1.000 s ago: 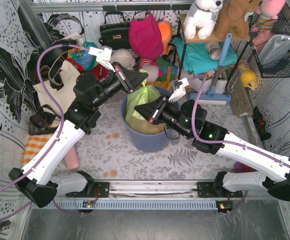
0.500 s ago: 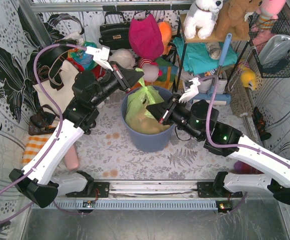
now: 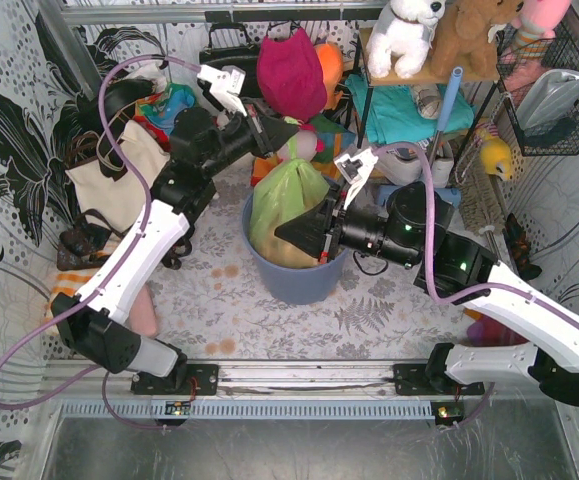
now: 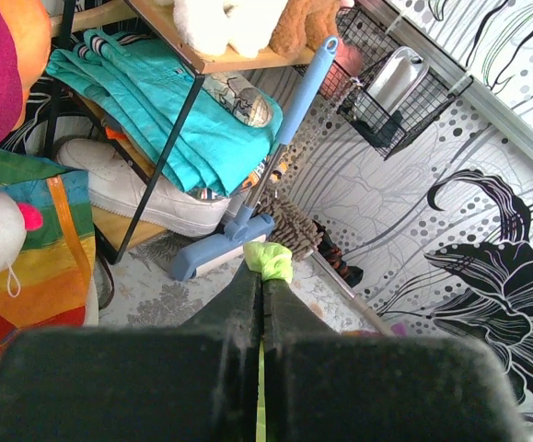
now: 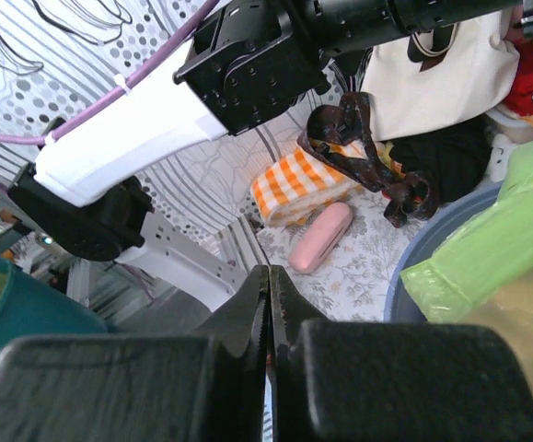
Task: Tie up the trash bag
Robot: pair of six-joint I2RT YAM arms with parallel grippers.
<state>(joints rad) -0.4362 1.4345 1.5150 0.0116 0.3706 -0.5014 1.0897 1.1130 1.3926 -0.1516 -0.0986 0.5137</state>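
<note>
The bin [image 3: 291,288] stands between the 2 arms. The bag [image 3: 287,205] sits in it, drawn up out of its mouth into a tall green cone. The shape looks deliberate: lifting the top gathers the loose plastic into 1 neck, which a knot needs. The tan filling [image 3: 291,252] weighs the bottom down inside the bin, so the plastic pulls taut and the bag does not come out whole.

The left gripper [image 3: 292,130] is at the peak of that cone, reaching in from the far left. Its jaws are pressed fully together on the bag's top. In the left wrist view a small tuft [image 4: 268,261] of green plastic pokes out past the fingertips, and a green line runs down the seam between them. It seems to serve as the anchor, holding the neck high.

The right gripper [image 3: 282,230] lies lower, pointing left across the bin along the bag's near flank. Its jaws are also closed tight, but on nothing. The right wrist view shows no plastic between them, and the bag sits off to the right of that view, apart from the tips. Whether the gripper's side brushes the bag I cannot tell.

Judging from this, the knot is not yet begun. The right gripper would have to open and take a 2nd hold on the neck below the left one.
</note>
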